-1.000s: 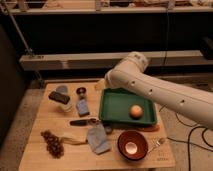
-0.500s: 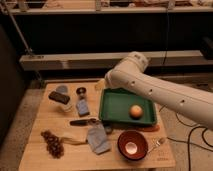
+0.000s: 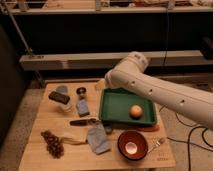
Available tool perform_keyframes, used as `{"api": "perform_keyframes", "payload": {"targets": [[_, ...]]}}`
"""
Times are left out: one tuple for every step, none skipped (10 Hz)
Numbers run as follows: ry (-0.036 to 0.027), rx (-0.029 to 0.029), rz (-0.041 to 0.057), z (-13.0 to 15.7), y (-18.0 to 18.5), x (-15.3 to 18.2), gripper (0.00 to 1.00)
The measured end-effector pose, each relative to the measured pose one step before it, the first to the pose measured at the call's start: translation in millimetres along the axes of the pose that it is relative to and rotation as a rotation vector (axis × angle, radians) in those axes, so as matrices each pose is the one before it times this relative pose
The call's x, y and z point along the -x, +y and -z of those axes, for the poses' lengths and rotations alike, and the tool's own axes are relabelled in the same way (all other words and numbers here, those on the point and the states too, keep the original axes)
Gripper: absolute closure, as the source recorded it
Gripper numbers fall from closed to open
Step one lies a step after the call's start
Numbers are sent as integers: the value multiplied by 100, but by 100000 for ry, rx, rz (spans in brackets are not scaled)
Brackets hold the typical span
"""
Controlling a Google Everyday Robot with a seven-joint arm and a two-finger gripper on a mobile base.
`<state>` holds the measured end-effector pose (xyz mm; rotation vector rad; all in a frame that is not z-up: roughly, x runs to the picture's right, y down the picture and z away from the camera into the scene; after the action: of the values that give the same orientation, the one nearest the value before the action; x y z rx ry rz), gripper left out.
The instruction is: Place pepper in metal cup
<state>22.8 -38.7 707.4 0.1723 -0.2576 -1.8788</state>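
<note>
The pepper [image 3: 150,128], slim and orange-red, lies on the wooden table just in front of the green tray's front right corner. The metal cup [image 3: 81,92], small, dark and shiny, stands upright at the table's back left, left of the tray. My white arm [image 3: 150,87] reaches in from the right, above the tray's far side, and bends at a rounded joint near the tray's far left corner. My gripper shows at the tip of this arm. Nothing of the arm touches the pepper or the cup.
A green tray [image 3: 112,107] holds a round orange fruit [image 3: 135,111]. A red-brown bowl [image 3: 132,145] stands at the front, a fork [image 3: 156,145] to its right. A grey cloth [image 3: 97,138], a dark utensil [image 3: 82,121], grapes [image 3: 52,144] and a blue packet [image 3: 82,107] lie to the left.
</note>
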Motion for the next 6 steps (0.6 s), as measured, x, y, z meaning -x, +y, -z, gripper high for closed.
{"api": "perform_keyframes", "payload": {"targets": [[-2,1,3,0,0,1,20],[0,2,0,1,-1,0,20],[-32,77,-18,5,32,-10,20],[-289,792,-733,64,251,-53,20],[-659,3334,-3165,182,677,-347,20],[-434,5425,-3619,542,835,-842,20]]}}
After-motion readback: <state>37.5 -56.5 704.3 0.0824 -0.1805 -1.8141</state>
